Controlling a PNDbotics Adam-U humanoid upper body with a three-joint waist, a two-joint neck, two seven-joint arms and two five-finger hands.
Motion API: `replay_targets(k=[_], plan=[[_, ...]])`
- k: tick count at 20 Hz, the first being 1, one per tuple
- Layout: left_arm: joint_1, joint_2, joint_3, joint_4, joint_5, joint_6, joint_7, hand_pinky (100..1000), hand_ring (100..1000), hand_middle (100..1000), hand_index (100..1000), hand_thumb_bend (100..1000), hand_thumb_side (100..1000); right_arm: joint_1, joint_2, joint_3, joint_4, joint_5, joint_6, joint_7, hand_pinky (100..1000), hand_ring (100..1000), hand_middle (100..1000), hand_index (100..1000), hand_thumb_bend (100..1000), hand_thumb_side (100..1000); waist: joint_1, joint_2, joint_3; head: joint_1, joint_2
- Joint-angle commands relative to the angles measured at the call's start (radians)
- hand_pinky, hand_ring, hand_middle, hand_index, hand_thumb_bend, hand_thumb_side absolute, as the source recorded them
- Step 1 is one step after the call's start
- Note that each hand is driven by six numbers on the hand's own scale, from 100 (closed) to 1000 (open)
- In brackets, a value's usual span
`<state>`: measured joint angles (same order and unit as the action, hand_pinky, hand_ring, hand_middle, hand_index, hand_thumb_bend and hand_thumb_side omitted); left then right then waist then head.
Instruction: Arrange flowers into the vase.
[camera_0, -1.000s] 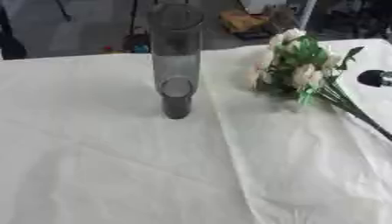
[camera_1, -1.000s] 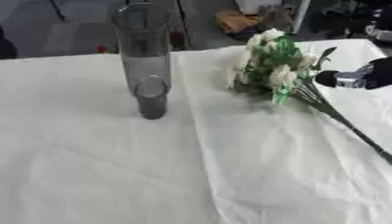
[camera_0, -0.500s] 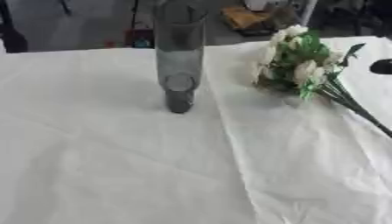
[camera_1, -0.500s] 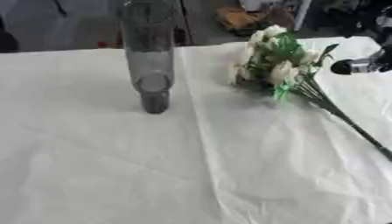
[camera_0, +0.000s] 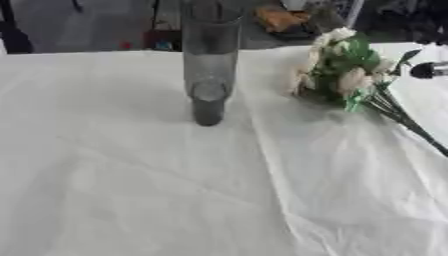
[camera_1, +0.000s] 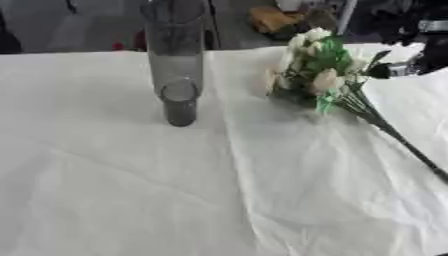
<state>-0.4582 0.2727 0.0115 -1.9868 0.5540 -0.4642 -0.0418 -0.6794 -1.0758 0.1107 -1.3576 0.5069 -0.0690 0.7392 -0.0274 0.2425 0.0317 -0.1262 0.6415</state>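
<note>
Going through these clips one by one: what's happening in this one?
Flower arranging, not yet begun. A tall grey glass vase stands upright on the white tablecloth, with no flowers in it. A bouquet of pale flowers lies on the cloth to its right, stems trailing toward the right edge. The robot's right hand shows at the right edge near the blooms, not holding them. The left hand is out of sight.

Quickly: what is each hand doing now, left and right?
Left hand: not in view.
Right hand: at the right edge beside the flowers; open.
</note>
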Motion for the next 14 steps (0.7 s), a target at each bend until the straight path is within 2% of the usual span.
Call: replay_targets(k=[1,14], plan=[[-0.01,0.02,0.002,-0.013,0.003,0.002,-0.001,759,674,745,868,183,837,-0.027,-0.006,0.001,0.026,0.045,-0.01,-0.004,721,895,879,945,476,845,0.001,-0.019,0.002,-0.007,0.005],[-0.008,0.007,-0.002,-0.013,-0.015,-0.012,-0.007,760,676,746,868,158,856,-0.03,0.037,0.014,0.068,0.153,-0.018,-0.036,716,892,872,932,462,834,0.027,0.004,0.002,-0.037,-0.007]])
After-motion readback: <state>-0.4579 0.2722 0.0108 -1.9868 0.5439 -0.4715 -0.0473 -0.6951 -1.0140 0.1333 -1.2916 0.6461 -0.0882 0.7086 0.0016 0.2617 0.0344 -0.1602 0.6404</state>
